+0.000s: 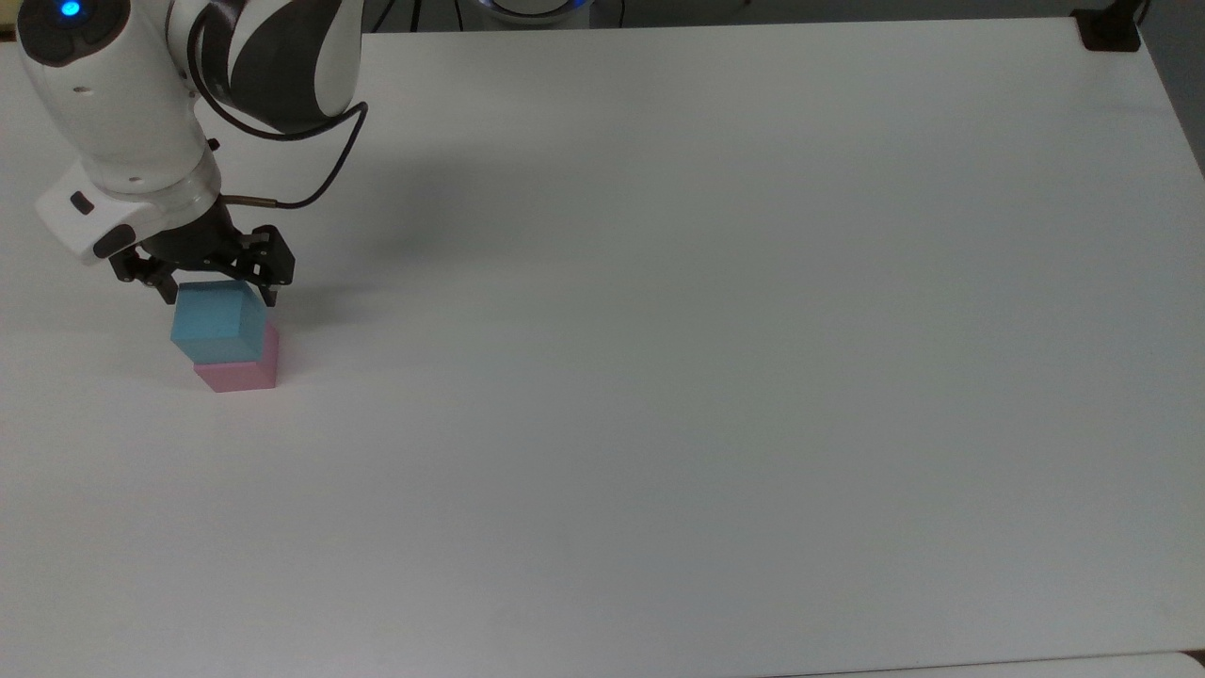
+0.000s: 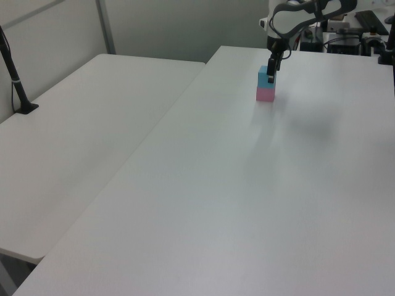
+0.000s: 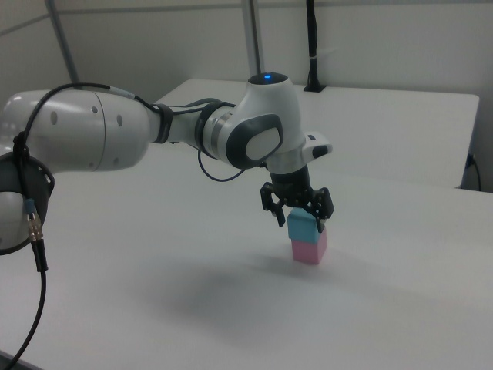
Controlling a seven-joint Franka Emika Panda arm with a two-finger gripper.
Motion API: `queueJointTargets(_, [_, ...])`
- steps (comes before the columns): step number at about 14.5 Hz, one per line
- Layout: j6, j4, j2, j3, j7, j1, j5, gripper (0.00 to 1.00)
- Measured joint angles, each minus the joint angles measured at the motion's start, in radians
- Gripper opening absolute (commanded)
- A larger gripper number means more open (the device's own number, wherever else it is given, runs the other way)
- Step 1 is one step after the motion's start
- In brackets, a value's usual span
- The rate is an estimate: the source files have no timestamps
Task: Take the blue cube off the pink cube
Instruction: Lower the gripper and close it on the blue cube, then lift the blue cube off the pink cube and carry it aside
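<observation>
Pale pink and lowest in the stack, the pink cube (image 1: 243, 369) rests on the white table (image 1: 715, 377) near the top view's left edge, and we see the blue cube (image 1: 216, 322) sitting squarely on top of it, turned slightly askew. Just behind and above, our gripper (image 1: 218, 293) has its jaws spread wide, one finger on either side of the blue cube's upper part, not yet closed on it. Beyond it the white Panda arm (image 1: 122, 104) reaches back toward the table's far edge.
</observation>
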Motion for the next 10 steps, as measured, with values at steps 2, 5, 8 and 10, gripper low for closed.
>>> queueJointTargets(2, [0.028, 0.005, 0.002, 0.0, 0.012, 0.0, 0.002, 0.25])
queueJointTargets(5, [0.031, 0.011, 0.002, 0.0, 0.016, 0.0, 0.002, 0.23])
queueJointTargets(8, [0.031, 0.021, -0.005, 0.005, 0.016, 0.026, 0.004, 0.25])
queueJointTargets(10, [0.014, 0.021, -0.019, 0.007, 0.05, 0.082, 0.009, 0.27])
